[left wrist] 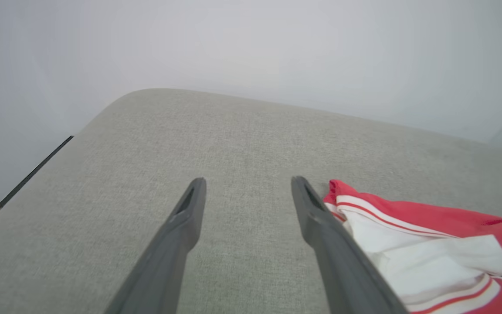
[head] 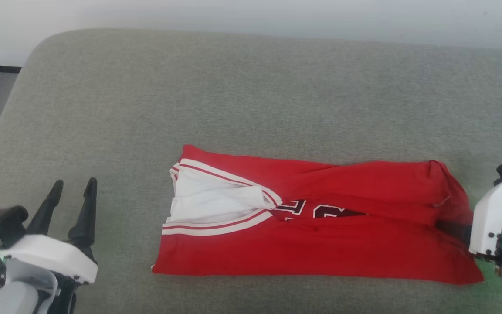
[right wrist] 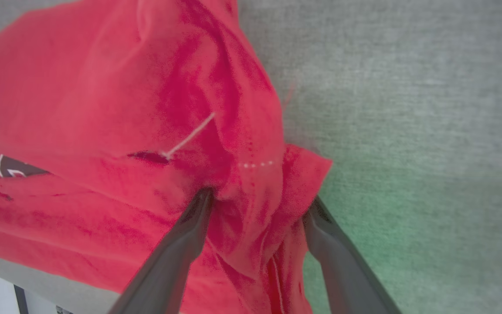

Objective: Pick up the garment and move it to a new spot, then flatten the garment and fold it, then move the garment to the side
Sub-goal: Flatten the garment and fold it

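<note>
The right gripper [right wrist: 259, 198], at the right edge of the head view, has its fingers spread wide, with a bunched red fold of the garment [head: 320, 248] between them. The garment lies as a long band across the lower middle of that view on the grey cushion [head: 251, 96], its white part at its left end. At lower left, the left gripper [head: 72, 183] stands open and empty over bare cushion, apart from the garment.

Head: high, looking down across grey cushion [head: 251, 87]. Left wrist: low at left, facing far wall [left wrist: 251, 43]. Right wrist: close above garment [right wrist: 81, 87], its right end. Garment shared by all.
</note>
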You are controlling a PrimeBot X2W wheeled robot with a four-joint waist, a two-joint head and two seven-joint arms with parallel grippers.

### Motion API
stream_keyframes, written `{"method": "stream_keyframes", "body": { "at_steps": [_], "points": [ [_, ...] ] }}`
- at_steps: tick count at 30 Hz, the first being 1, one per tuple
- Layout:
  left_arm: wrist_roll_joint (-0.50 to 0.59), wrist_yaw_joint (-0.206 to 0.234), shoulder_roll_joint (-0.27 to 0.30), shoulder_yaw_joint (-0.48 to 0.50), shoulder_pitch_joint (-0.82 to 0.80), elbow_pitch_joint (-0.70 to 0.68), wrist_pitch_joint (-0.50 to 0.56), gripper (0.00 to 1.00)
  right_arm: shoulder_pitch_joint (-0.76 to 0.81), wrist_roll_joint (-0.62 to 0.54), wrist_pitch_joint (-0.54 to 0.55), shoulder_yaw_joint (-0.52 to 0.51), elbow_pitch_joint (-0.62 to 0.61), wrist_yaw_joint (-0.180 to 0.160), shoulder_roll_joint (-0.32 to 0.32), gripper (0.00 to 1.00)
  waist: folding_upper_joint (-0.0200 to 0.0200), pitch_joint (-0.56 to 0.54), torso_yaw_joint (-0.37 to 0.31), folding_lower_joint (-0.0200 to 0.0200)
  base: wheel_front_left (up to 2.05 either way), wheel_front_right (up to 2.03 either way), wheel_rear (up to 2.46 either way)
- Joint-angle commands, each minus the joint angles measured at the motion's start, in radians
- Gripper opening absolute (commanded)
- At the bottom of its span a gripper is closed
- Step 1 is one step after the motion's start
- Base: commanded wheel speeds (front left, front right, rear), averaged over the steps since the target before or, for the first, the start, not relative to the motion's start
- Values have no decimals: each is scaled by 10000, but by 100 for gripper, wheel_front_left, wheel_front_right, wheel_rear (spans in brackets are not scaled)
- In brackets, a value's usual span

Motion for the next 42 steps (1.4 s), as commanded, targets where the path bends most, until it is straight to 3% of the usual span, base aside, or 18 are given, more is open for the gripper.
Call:
{"method": "stream_keyframes", "body": {
  "at_steps": [1, 3, 4, 5, 14, 20, 32, 37, 42],
  "points": [
    [231, -96, -114, 149, 150, 40, -31, 100, -17, 58, -23, 118, 222, 4, 93, 100, 0, 44, 99, 0, 0, 0, 0],
    [623, -386, -558, 732, 376, 121, -32, 100, -107, 173, 67, 378, 660, 4, 81, 100, 0, 80, 223, 0, 0, 0, 0],
    [940, -542, -717, 970, 486, 179, -33, 100, -156, 285, 87, 564, 801, 4, 88, 64, 0, 92, 276, 0, 0, 0, 0],
    [1083, -690, -936, 1251, 517, 211, -33, 100, -207, 430, 107, 714, 931, 4, 89, 2, 0, 100, 333, 0, 0, 0, 0],
    [2756, -1973, -2317, 3233, 1099, 619, -35, 100, -555, 1294, -294, 1262, 1153, 2, -488, 0, 0, 112, 488, 0, 0, 0, 0],
    [3355, -2469, -2908, 3945, 1151, 839, -35, 100, -691, 1535, -617, 979, 1099, -7, -1117, 0, 0, 148, 311, 0, 0, 0, 0],
    [3977, -2869, -3369, 4542, 820, 852, -36, 100, -1011, 1003, -1149, -576, 1488, -2, -2279, 0, 0, 367, -327, 0, 0, 0, 0],
    [4030, -2914, -3441, 4609, 724, 873, -36, 100, -1189, 634, -1313, -951, 1832, -1, -2449, 0, 0, 429, -530, 0, 0, 0, 0],
    [4029, -2922, -3491, 4650, 675, 885, -36, 100, -1178, 682, -1083, -675, 1721, 1, -2425, 0, 0, 425, -751, 0, 0, 0, 0]
  ]
}}
